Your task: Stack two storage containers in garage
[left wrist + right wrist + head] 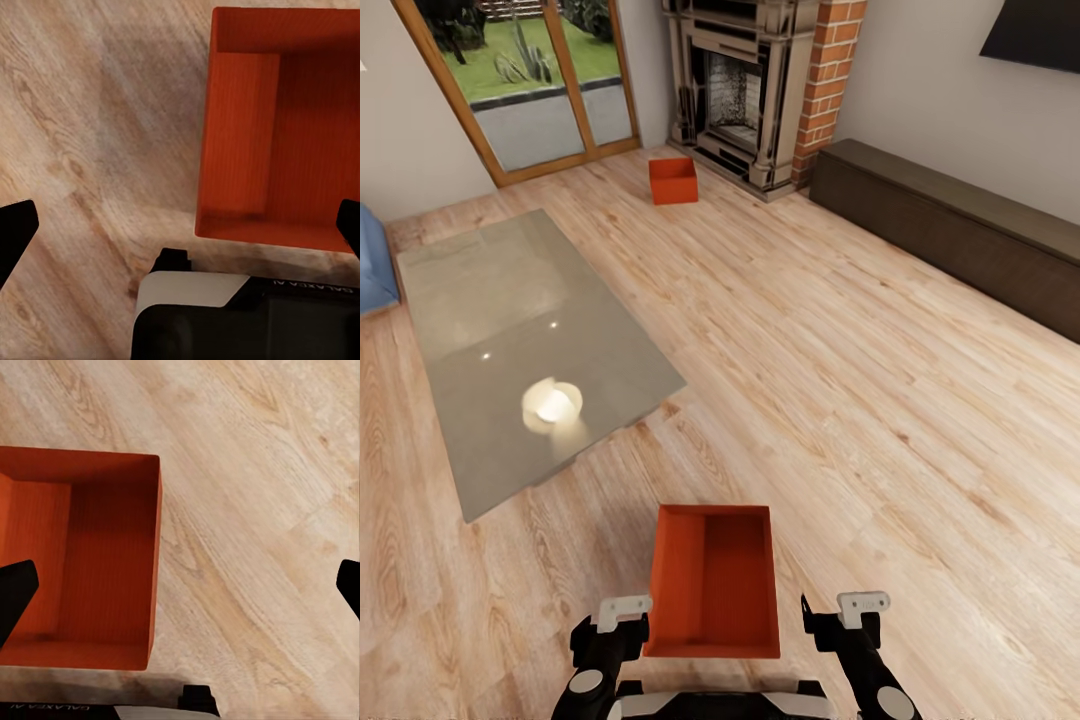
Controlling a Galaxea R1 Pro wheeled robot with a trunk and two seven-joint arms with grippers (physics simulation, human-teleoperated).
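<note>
One orange-red storage container [715, 580] sits open-topped on the light wood-plank floor, just ahead of my base and between my two arms. The second storage container [673, 181] stands far off by the brick-sided fireplace [735, 90]. My left gripper [615, 625] hovers at the near container's left side and is open. My right gripper [850, 620], also open, is a little clear of its right wall. From the left wrist, the container [277, 127] lies below the wide-spread left gripper [181, 231]. From the right wrist, the container [82, 555] lies under the right gripper [181, 589].
A glossy grey tabletop is to the left. A long dark low cabinet [960, 230] runs along the right wall. Wood-framed glass doors [530, 80] are at the back left, and a blue seat edge [375, 260] at far left.
</note>
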